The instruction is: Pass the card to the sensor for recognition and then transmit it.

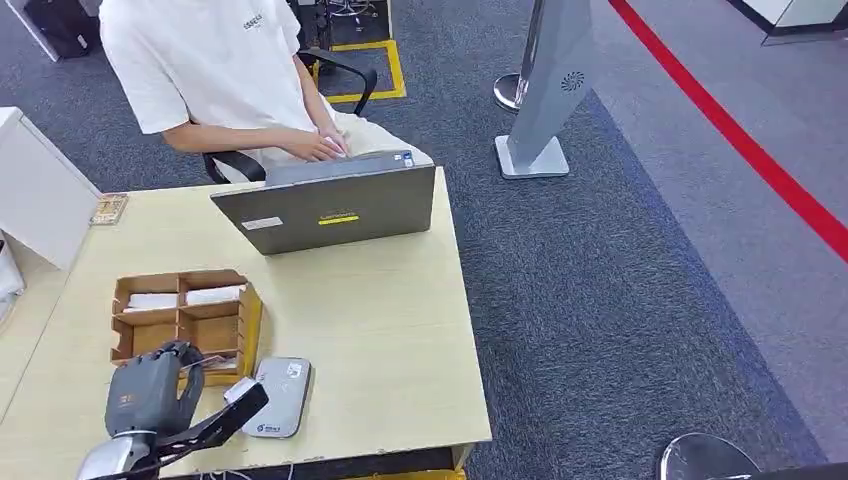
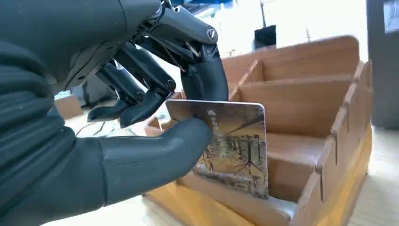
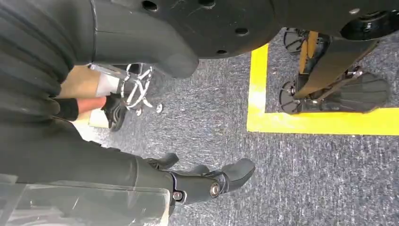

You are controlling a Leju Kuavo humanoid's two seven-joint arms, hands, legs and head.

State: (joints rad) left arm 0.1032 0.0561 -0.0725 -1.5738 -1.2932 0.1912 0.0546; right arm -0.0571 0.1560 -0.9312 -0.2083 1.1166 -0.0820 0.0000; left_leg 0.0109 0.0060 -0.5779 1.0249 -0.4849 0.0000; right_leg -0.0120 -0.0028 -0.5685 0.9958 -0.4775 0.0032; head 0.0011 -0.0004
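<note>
The left hand (image 2: 155,117) pinches the card (image 2: 230,146) between thumb and a finger, other fingers curled above — the card stands upright at the near edge of the wooden tray (image 1: 250,320); the sensor (image 1: 278,397) lies flat just beside the tray; the right hand (image 3: 207,181) hangs over carpet, fingers loosely apart, holding nothing.

no writing can be read: the person's white shirt (image 1: 210,60), the laptop (image 1: 330,208) lid beyond the left hand (image 1: 150,392) and the card (image 2: 230,146) it pinches carry marks too small.
</note>
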